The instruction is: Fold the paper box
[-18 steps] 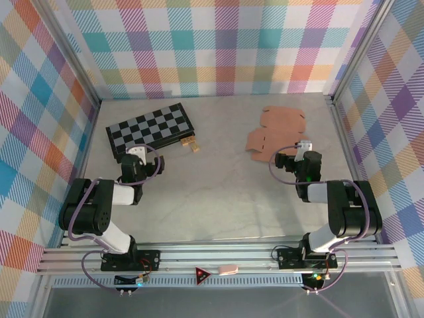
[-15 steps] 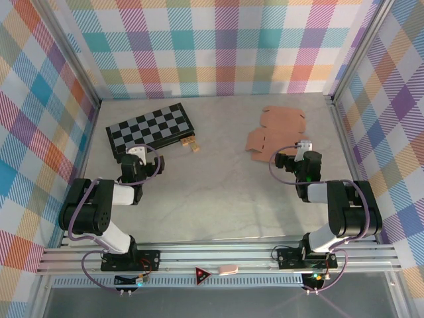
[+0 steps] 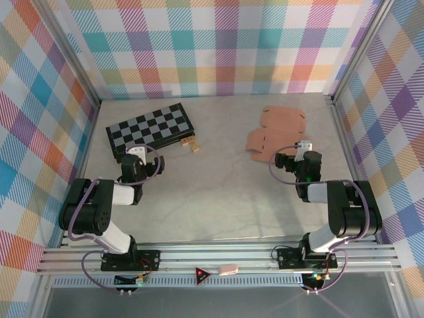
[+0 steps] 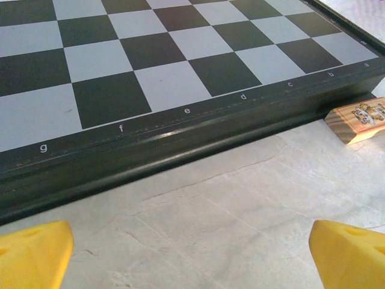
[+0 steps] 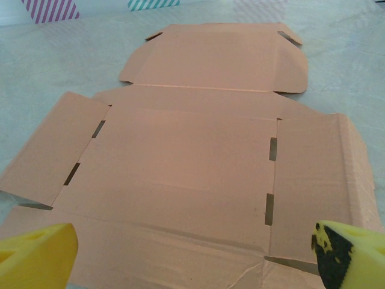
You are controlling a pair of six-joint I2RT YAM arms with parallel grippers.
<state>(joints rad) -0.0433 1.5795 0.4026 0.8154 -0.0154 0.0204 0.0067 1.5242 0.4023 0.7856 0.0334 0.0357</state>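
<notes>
Evidently light, floppy card: paper box (image 5: pixel 180 162) lies flat just beyond right gripper (image 5: pixel 192 256), jaws spread, empty; left gripper (image 4: pixel 192 256) likewise. Best pinched at a free side edge.

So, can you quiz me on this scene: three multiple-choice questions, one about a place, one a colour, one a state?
1. Where is the paper box relative to the checkerboard?
A. on top of it
B. to its right, apart from it
C. tucked under it

2. What colour are the fingertips of the left gripper?
A. red
B. blue
C. yellow

3. What state is the paper box in?
A. flat, unfolded
B. folded shut
C. lifted in the air

Answers: 1 B, bare table separates them in the top view; 2 C, both tips show yellow in the left wrist view; 3 A, its flaps lie spread on the table.
</notes>
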